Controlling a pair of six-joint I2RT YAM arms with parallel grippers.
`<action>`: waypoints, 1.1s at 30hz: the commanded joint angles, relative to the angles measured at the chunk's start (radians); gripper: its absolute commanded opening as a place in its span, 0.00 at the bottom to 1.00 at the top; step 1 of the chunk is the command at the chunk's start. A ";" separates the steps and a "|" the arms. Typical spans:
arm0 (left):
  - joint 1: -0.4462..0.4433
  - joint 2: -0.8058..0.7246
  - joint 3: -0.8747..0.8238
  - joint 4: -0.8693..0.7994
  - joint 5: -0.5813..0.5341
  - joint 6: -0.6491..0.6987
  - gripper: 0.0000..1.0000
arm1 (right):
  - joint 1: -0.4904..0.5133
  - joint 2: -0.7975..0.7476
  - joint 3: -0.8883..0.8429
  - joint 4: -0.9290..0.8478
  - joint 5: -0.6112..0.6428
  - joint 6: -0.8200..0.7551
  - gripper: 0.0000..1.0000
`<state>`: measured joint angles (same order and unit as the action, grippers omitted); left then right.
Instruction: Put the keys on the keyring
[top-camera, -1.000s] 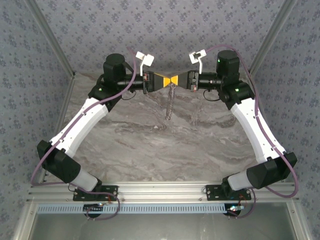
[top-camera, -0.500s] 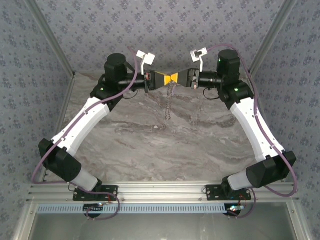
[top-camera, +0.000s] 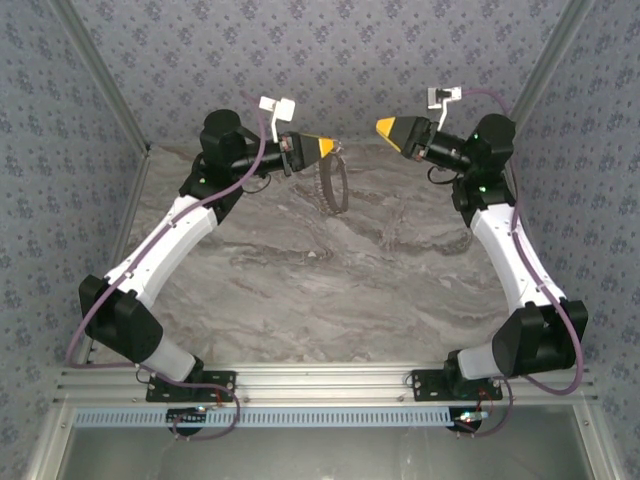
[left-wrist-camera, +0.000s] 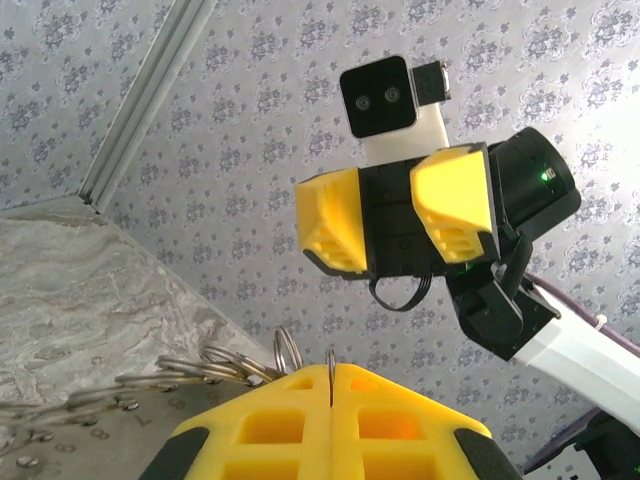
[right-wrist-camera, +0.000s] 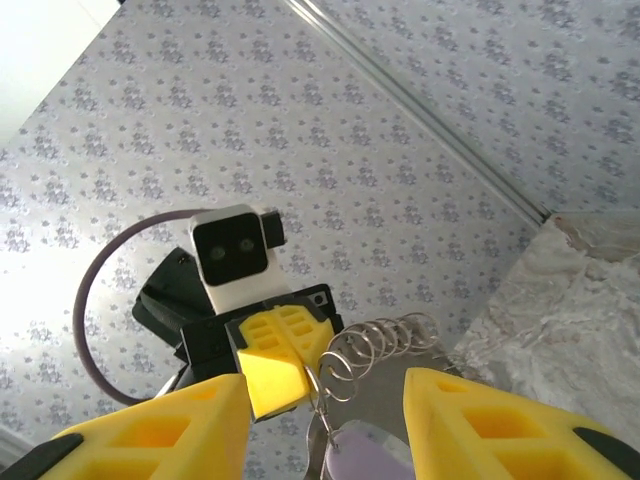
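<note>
My left gripper (top-camera: 322, 147) is shut on the keyring (top-camera: 333, 185), a thin grey hoop that hangs below its yellow tips above the far part of the table. In the left wrist view the hoop's wire (left-wrist-camera: 331, 362) is pinched edge-on between the closed fingers, with small silvery rings (left-wrist-camera: 200, 368) fanning to the left. My right gripper (top-camera: 393, 127) is open and apart from the ring, raised to the right with nothing between its fingers. Through its gap (right-wrist-camera: 325, 388) I see the left gripper (right-wrist-camera: 285, 365), a row of small rings (right-wrist-camera: 385, 345) and a key's lilac head (right-wrist-camera: 365, 458) dangling on the ring.
The marbled grey table (top-camera: 330, 290) lies under both arms. Patterned walls stand behind and at both sides, with metal corner posts (top-camera: 105, 90). The aluminium rail with the arm bases (top-camera: 320, 385) runs along the near edge.
My right gripper has opened, let go and pulled back up to the right. The left gripper keeps its grip and has shifted left, and the keyring now hangs from it alone.
</note>
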<state>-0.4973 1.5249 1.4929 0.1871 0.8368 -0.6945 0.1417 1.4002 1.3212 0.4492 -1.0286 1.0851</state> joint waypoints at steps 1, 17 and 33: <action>0.000 -0.035 0.034 0.083 0.010 -0.026 0.00 | 0.029 -0.015 -0.022 0.090 0.003 0.029 0.48; 0.000 -0.026 0.063 0.113 -0.008 -0.068 0.00 | 0.153 0.014 -0.058 0.131 0.009 0.018 0.49; 0.000 -0.026 0.076 0.102 -0.030 -0.066 0.00 | 0.190 -0.011 -0.090 0.065 -0.022 -0.014 0.10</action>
<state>-0.4973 1.5249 1.5124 0.2367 0.8219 -0.7540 0.3252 1.4258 1.2530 0.5453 -1.0183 1.1034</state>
